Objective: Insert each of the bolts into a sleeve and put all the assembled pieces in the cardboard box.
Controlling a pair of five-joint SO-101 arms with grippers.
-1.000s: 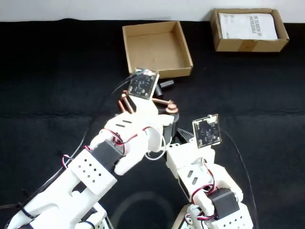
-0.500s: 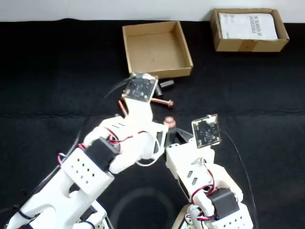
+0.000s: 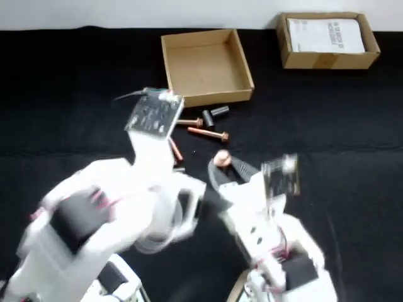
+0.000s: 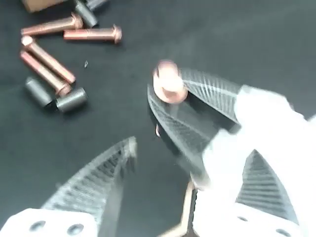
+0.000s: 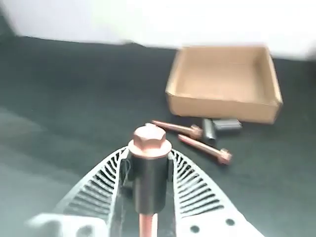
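Since a second ago my left gripper (image 4: 190, 158) has drawn back toward its own side, uncovering the loose parts below the box. Its fingers (image 4: 94, 185) stand spread wide apart. My right gripper (image 3: 221, 165) is clamped on a dark cylindrical sleeve (image 5: 148, 173) with a copper hex-head bolt (image 5: 149, 140) pushed down through it, head up. Around its tips lies bare black cloth (image 3: 315, 126). Farther out, loose copper bolts (image 3: 206, 133) and short dark sleeves (image 3: 219, 111) lie scattered just before the front wall of the open brown cardboard box (image 3: 211, 97). A second cardboard box (image 3: 315, 61) holding a printed sheet (image 3: 326, 34) sits well apart, at the cloth's far edge on the right arm's side.
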